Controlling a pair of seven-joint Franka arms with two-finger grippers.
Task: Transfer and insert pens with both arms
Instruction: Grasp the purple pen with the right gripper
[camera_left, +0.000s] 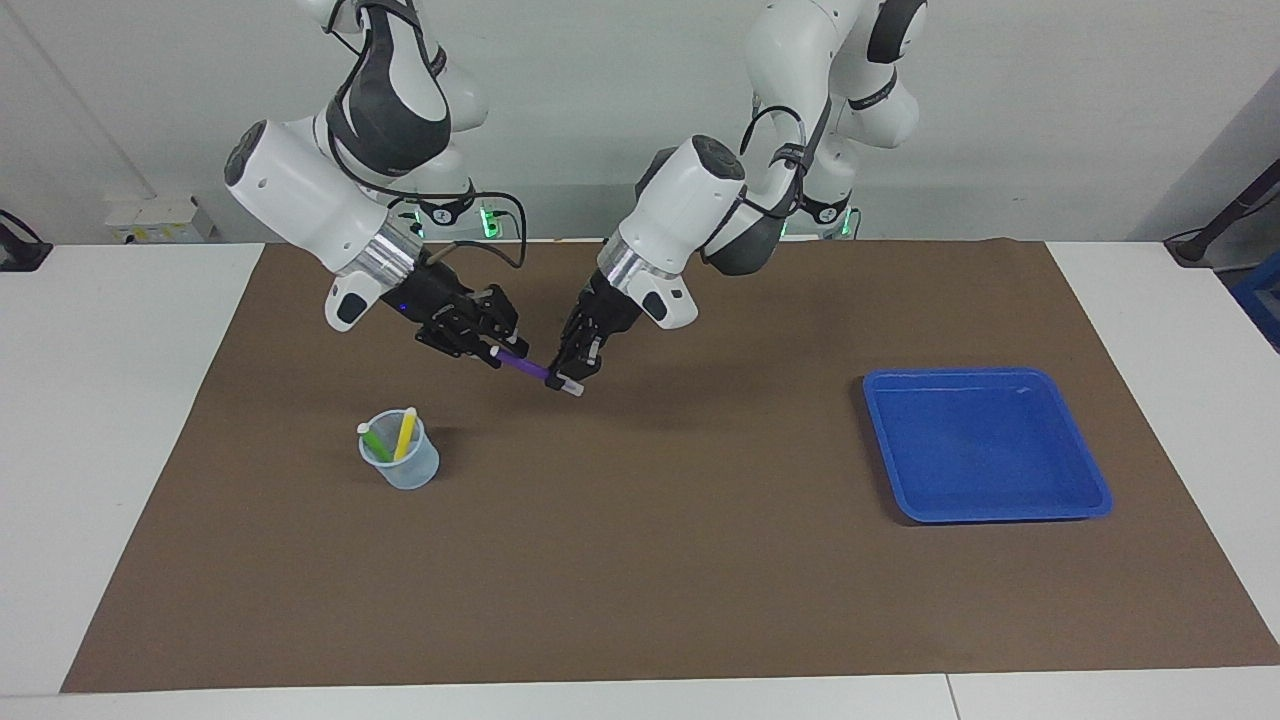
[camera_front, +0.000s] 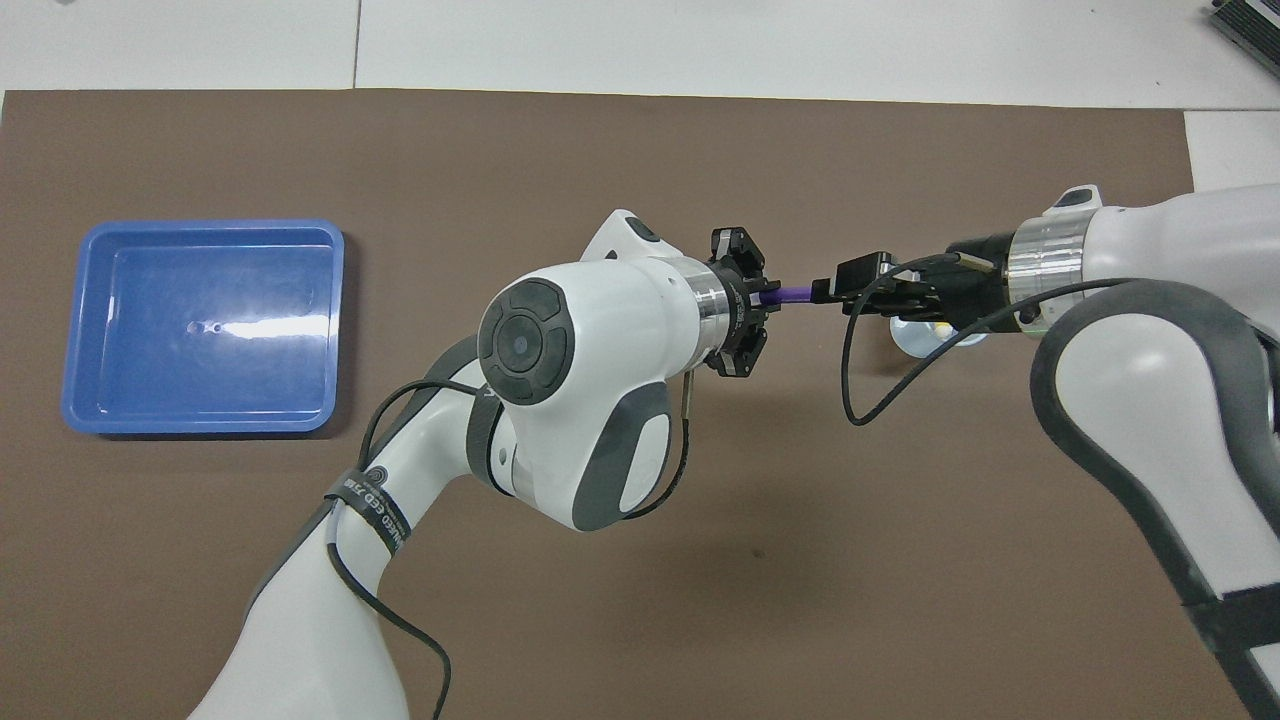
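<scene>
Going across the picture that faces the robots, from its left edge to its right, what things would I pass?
Clear cup holding the green pen and yellow pen → right pincer → purple pen → left pincer → blue tray.

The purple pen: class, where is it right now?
The purple pen is in the air over the mat's middle, between the left gripper and the right gripper.
</scene>
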